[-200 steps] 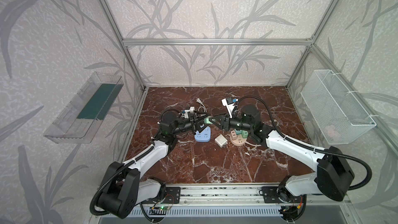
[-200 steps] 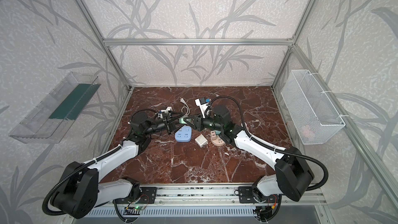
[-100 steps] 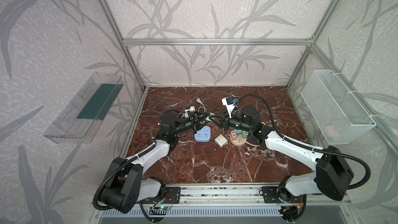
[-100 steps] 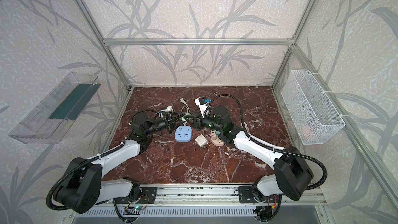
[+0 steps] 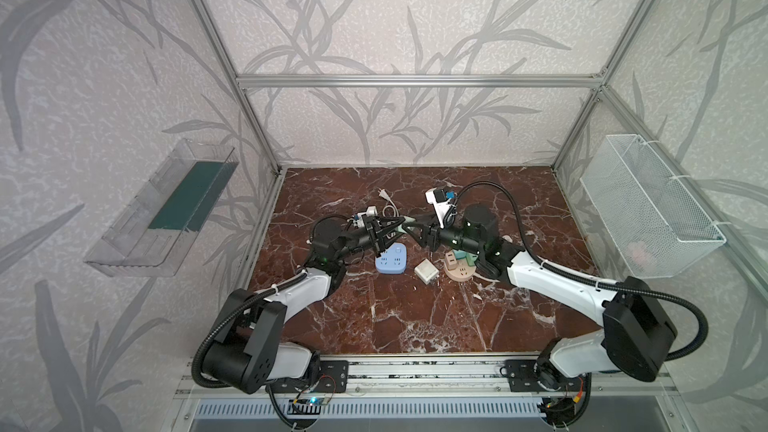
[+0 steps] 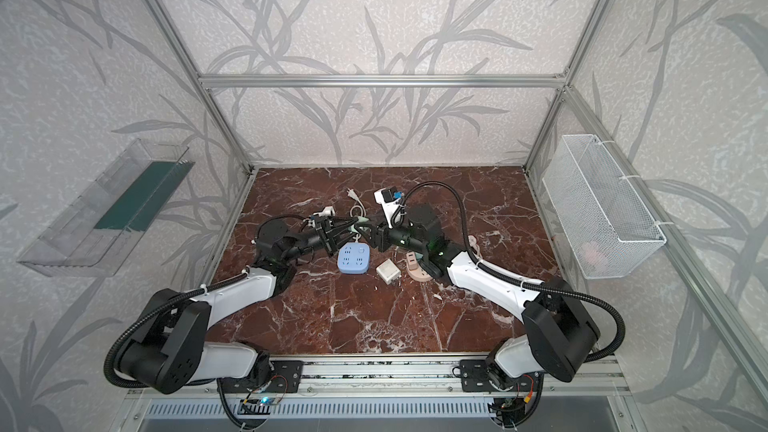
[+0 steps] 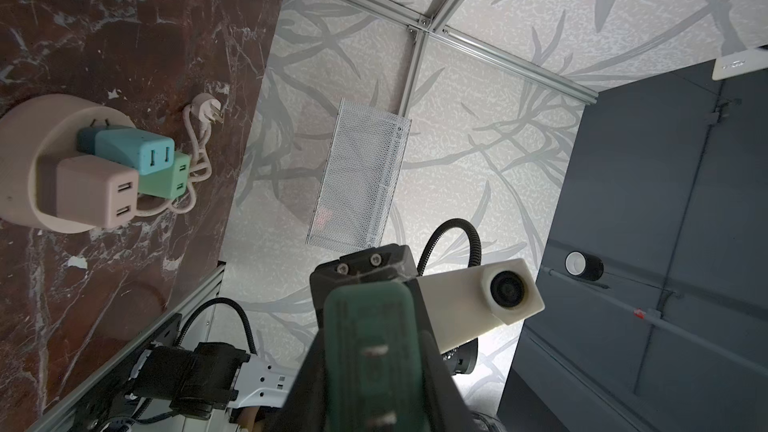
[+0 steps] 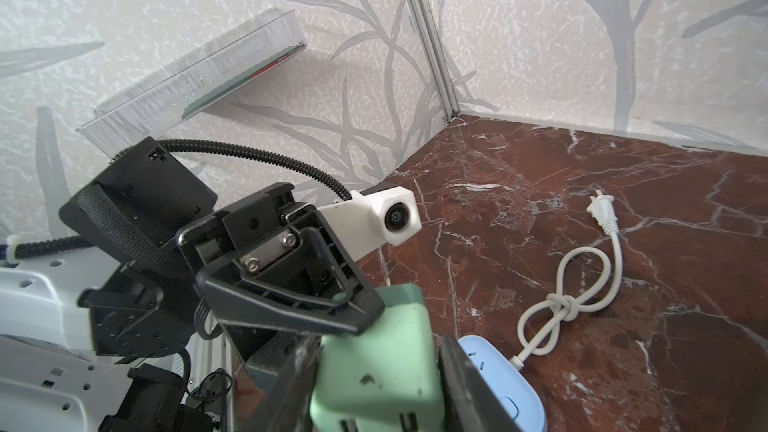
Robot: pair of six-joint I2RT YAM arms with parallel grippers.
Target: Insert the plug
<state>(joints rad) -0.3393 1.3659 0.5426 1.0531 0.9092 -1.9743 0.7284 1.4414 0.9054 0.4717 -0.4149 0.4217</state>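
The green plug (image 7: pixel 374 367), blurred and cut off at the left wrist view's edge; blue power strip (image 8: pixel 494 384), cut off at the right wrist view's edge; pink item (image 5: pixel 638 250) in wire basket (image 5: pixel 623 209), indistinct behind mesh.

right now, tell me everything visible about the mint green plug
The mint green plug is a rounded plastic block with dark specks, held aloft above the marble table near the blue power strip. The left gripper is clamped on it; the right gripper flanks it, contact unclear. Bright metal bits, likely prongs, face the left wrist camera.
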